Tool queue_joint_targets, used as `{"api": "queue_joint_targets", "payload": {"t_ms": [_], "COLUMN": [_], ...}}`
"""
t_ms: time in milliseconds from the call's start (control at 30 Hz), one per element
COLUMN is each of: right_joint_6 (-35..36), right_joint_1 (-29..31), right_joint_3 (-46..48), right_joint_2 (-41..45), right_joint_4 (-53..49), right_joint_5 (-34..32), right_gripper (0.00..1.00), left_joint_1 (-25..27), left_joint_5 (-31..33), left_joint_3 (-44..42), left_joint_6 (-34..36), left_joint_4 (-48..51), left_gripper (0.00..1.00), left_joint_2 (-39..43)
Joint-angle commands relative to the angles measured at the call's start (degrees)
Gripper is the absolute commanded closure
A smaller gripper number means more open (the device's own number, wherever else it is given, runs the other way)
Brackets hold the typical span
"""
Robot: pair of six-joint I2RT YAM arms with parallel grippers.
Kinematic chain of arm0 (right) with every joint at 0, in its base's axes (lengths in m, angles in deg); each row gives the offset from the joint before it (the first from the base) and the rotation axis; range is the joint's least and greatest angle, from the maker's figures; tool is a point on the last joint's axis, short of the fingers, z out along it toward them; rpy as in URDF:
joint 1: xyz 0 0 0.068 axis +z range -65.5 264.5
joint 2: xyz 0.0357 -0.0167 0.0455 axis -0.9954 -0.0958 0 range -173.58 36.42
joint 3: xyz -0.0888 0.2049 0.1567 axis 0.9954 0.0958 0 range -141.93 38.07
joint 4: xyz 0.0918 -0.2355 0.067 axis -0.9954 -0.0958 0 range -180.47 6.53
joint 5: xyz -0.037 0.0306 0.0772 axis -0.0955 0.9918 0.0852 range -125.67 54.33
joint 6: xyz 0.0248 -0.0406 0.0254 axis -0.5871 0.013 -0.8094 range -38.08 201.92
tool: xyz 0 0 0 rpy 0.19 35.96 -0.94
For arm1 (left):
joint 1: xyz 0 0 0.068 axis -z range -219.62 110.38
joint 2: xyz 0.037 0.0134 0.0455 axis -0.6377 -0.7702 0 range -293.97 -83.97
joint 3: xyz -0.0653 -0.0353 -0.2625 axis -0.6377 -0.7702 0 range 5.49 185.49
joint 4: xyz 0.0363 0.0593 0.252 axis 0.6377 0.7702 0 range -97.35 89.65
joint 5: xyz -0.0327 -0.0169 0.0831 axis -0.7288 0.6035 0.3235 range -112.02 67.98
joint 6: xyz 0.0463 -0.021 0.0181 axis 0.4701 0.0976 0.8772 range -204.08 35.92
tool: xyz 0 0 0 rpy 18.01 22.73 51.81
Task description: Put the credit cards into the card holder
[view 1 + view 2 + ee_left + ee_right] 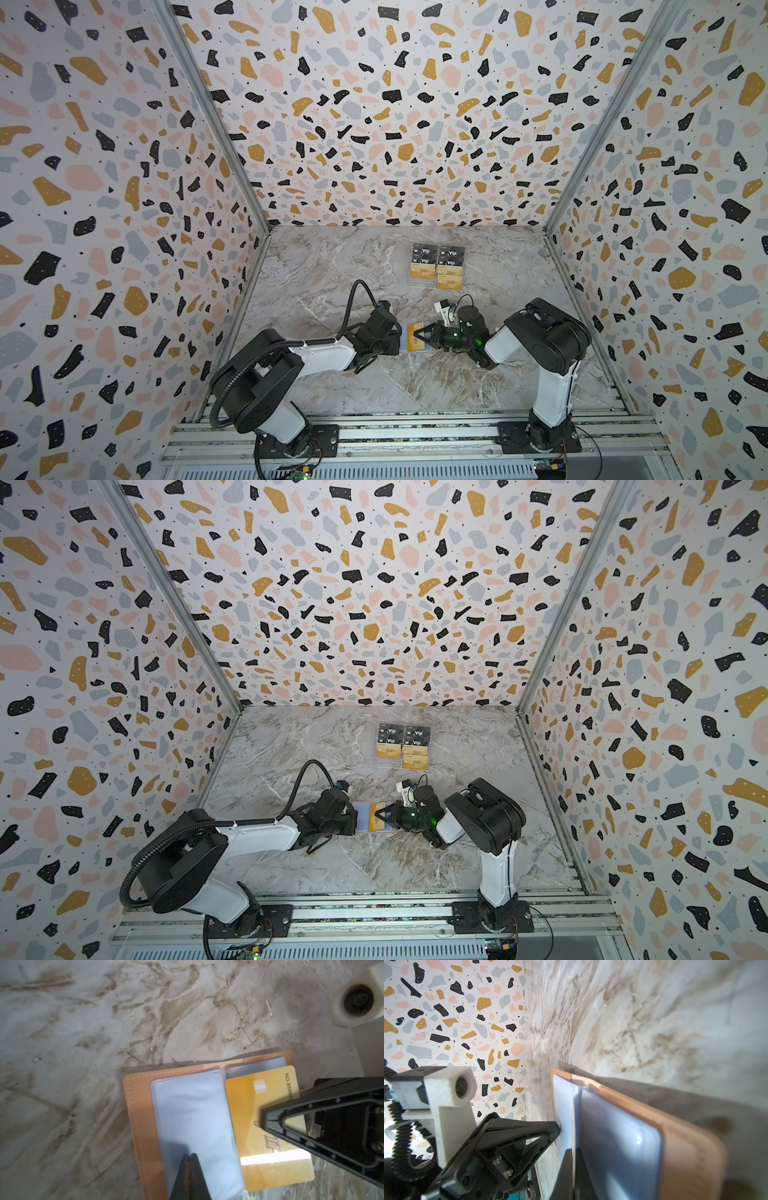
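The card holder [137,1126] lies open. My right jaws clamp a gold card [245,1109] along its spine; my left jaws, together, pin a sleeve [191,1109].

Over open card holder [404,335] — right pincer [419,333] grips gold card [414,343].

The card holder [137,1115] lies open on the table [332,270], towards the front, right between the two arms. The left claw [188,1157] sits on its left-hand page. The right claw [417,332] comes in from the right, pinching a loose card [245,1109] that overlaps the right-hand page. The other credit cards [436,266] sit in rows further back, a bit right of centre.
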Motion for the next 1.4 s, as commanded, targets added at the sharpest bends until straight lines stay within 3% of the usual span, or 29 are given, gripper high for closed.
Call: {"api": "queue_joint_targets", "payload": {"t_ms": [0,533,1367], "right_joint_6": [-1.50,-2.28,5.04], "right_joint_1": [0.68,0.57,-2.14], "right_joint_3": [0.44,-0.01,-2.64], "right_joint_2": [0.80,-0.85,1.92], "right_joint_4": [2.46,3.92,-9.15], "right_joint_5": [-0.44,0.07,7.05], "right_gripper": [1.00,1.00,1.00], "left_joint_1": [-0.09,-0.12,-0.12], "left_joint_5": [-0.34,-0.27,-0.44], "left_joint_3": [-0.29,-0.45,-0.31], "left_joint_6": [0.10,0.19,0.21], "left_joint_4": [0.49,0.81,0.83], "left_gripper": [1.00,1.00,1.00], "left_joint_2": [0.99,1.13,0.93]}}
